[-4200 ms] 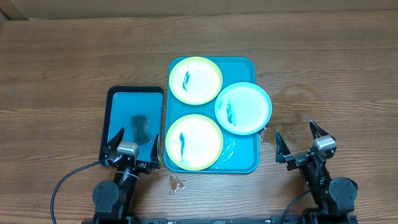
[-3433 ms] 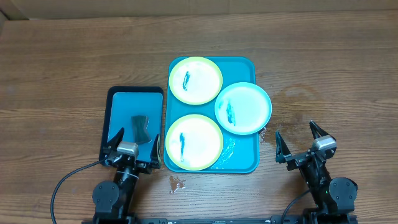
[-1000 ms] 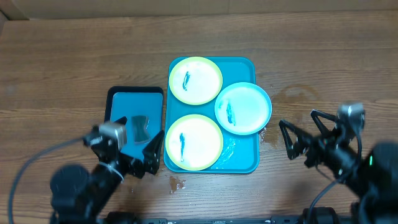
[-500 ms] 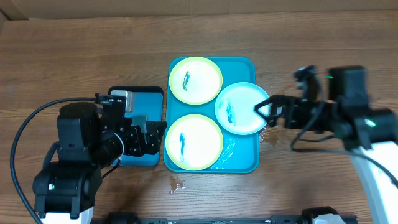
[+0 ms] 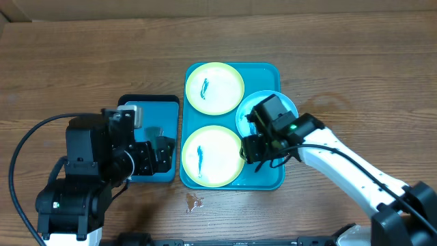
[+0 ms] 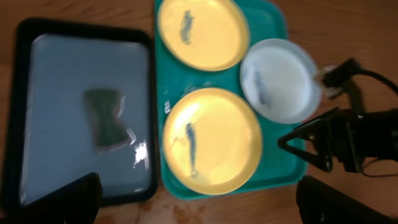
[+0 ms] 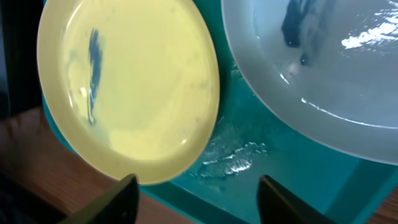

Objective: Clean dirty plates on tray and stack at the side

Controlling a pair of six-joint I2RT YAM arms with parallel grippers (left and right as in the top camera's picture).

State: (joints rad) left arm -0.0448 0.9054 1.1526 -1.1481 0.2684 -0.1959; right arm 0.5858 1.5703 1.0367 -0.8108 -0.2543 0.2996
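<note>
Hovering left of the tray (image 5: 263, 176), left gripper (image 5: 156, 154) gapes over the sponge tray (image 5: 147, 98) | three smeared plates (image 5: 214, 88) lie on the tray | right gripper (image 5: 254, 152), jaws apart, empty, nearest, poised at right rim of front yellow-green plate (image 5: 212, 156).

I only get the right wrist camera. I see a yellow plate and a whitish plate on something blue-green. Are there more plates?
Observer: Yes, a third one. Another yellow-green plate sits at the far end of the teal tray, and it has a blue smear too.
Operator: Is there something to wipe them with?
Observer: A dark sponge lies in a smaller dark-rimmed tray to the left of the teal one.
Operator: Where's the other arm?
Observer: The left gripper is open above the small tray's right edge, holding nothing.
</note>
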